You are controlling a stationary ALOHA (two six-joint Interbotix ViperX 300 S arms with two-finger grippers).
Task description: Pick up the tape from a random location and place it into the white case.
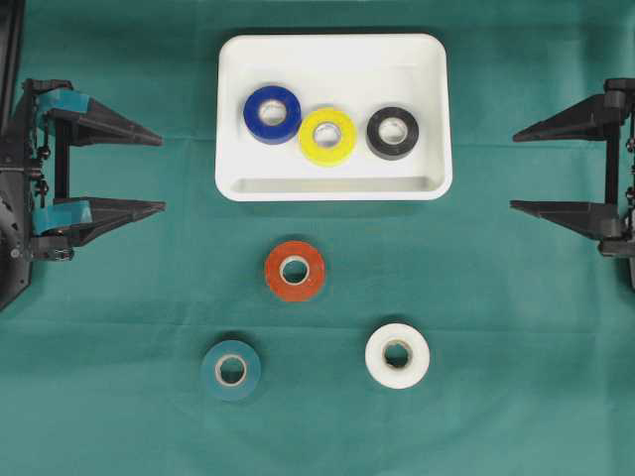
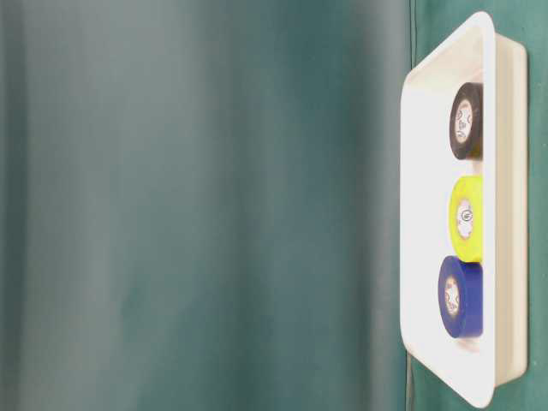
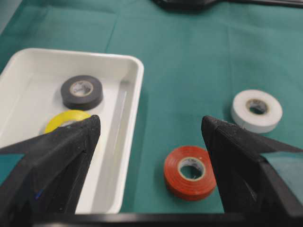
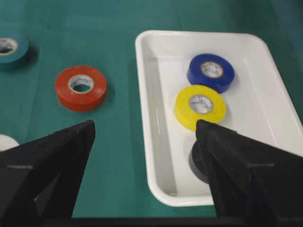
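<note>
The white case point(image 1: 333, 188) lies at the back middle and holds a blue tape point(image 1: 253, 114), a yellow tape point(image 1: 310, 137) and a black tape point(image 1: 376, 134), all flat. On the green cloth lie a red tape point(image 1: 275, 270), a teal tape point(image 1: 211, 372) and a white tape point(image 1: 377, 355). My left gripper point(image 1: 163, 173) waits at the left edge, open and empty. In the left wrist view the red tape point(image 3: 173, 175) lies ahead, between the open fingertips. At the right edge my right gripper point(image 1: 513, 171) is open and empty too, facing the case's near corner point(image 4: 163, 194).
Bare green cloth separates both grippers from the case and the loose rolls. The case's raised rim point(image 3: 137, 85) stands between the left gripper and the rolls inside. The table-level view shows only the case point(image 2: 488, 171) with its three tapes and blurred cloth.
</note>
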